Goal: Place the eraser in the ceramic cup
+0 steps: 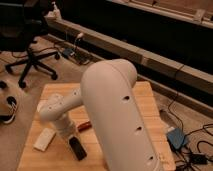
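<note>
Nearest the camera, the robot's thick white arm shell (122, 117) fills the middle of the view and hides much of the wooden desk (150, 102) behind it. At the front of the desk lies the eraser (77, 148), a flat black block at the pincer's end. The pincer (68, 136) hangs down from the bent wrist (54, 107) and ends just beside the eraser's upper end, probably placed there to take hold of it. Whether it is released or clenched cannot be told. A flat white block (44, 139) lies to the left, apart from both. Just behind the eraser a red-orange object (84, 126) peeps out from under the arm. The ceramic cup is not visible; it may be hidden by the arm, so the carry path cannot be judged. Farther off on the floor are a blue box (177, 138), a power strip (75, 55) with cables, and an office chair (31, 52).
</note>
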Available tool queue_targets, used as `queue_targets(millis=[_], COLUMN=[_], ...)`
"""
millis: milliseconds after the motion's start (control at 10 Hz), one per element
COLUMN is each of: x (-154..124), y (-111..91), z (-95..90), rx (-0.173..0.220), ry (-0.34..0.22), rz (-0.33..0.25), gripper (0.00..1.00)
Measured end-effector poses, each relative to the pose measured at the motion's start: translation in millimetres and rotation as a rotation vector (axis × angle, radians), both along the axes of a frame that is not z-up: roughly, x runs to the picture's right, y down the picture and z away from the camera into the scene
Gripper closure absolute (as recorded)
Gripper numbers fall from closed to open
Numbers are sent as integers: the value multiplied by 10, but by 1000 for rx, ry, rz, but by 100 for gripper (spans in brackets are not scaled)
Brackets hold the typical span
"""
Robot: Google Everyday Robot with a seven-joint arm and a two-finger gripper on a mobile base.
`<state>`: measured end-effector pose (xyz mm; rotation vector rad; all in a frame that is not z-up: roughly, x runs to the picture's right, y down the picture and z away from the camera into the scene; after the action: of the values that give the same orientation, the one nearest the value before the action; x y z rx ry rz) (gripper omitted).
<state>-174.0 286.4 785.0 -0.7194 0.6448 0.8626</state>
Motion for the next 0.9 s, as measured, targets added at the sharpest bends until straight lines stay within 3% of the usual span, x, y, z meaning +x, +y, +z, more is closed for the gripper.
queue_targets(millis=[100,300,700,900], x=[-13,-120,-516,-707], y=[-20,-274,-1240,-1654], z=[-2,-55,-475,-677], rx=[6,62,260,330], ry=[4,-9,-109,-168], rz=[4,40,192,255], gripper=[90,90,90,90])
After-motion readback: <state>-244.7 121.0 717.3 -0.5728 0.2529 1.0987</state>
